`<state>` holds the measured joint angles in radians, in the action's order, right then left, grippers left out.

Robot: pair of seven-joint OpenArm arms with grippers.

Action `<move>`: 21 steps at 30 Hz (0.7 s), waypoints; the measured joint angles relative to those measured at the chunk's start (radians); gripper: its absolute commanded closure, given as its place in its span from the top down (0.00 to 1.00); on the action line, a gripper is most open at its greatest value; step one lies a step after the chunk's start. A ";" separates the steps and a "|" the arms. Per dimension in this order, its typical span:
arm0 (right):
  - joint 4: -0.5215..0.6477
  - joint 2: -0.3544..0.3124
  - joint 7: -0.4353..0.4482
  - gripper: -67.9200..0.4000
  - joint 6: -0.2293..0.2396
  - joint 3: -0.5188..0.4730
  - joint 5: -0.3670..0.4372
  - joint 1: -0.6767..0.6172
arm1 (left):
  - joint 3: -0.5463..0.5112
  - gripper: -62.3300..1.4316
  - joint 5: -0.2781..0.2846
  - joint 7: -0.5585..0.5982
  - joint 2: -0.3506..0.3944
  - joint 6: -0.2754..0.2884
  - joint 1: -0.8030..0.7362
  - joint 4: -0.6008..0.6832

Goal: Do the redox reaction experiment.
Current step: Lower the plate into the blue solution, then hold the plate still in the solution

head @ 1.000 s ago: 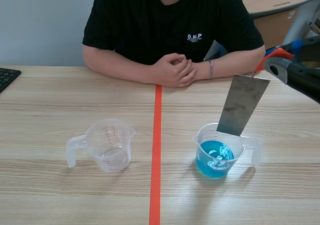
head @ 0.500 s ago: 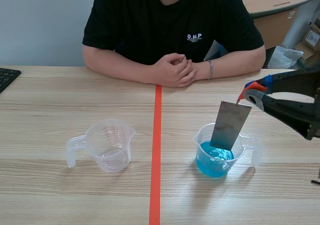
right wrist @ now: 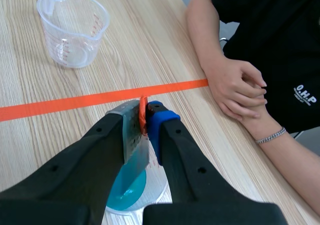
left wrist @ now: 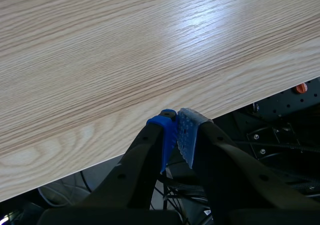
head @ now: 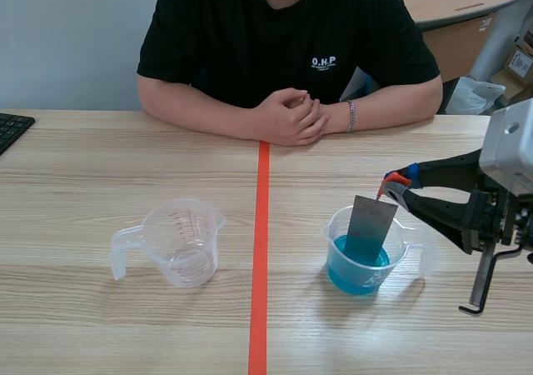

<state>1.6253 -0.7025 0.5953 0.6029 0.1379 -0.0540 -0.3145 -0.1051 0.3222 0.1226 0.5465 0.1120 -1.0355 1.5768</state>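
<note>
1. Scene view: right tool point(head: 391, 183) comes in from the right, clamped on a red clip at the top edge of the metal plate point(head: 367, 225). Plate stands nearly upright, slight tilt, w/ its lower end down inside the right cup point(head: 331, 243), in the blue liquid point(head: 354, 277). Empty cup point(head: 181, 242) sits on the surface point(head: 83, 308) across the orange tape line, well apart, handle pointing away from the line. Person opposite, hands point(head: 289, 117) clasped on the surface. Keyboard point(head: 10, 129) corner at the far left edge.
2. Left wrist view: left tool point(left wrist: 175, 130) closed on nothing, pads pressed together, hanging over the surface point(left wrist: 125, 50) edge.
3. Right wrist view: right tool point(right wrist: 142, 117) pinches the metal plate's red clip btwn its pads; blue liquid point(right wrist: 127, 185) directly under it. Empty cup point(right wrist: 75, 30) well ahead, past the tape line. Person's hands point(right wrist: 237, 87) off to one side.
</note>
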 measured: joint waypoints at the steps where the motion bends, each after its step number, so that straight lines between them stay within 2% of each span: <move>1: -0.005 0.002 0.003 0.03 0.000 0.003 0.000 0.005 | 0.000 0.09 0.000 0.000 0.000 0.000 0.000 0.000; 6: -0.016 0.005 0.023 0.03 -0.003 0.003 -0.025 0.012 | 0.000 0.09 0.000 0.000 0.000 0.000 0.000 0.000; 21: -0.016 0.008 0.025 0.03 -0.003 0.003 -0.026 0.012 | 0.000 0.09 0.000 0.000 0.000 0.000 0.000 0.000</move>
<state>1.6089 -0.6945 0.6201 0.5999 0.1406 -0.0803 -0.3027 -0.1051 0.3222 0.1226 0.5465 0.1120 -1.0355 1.5768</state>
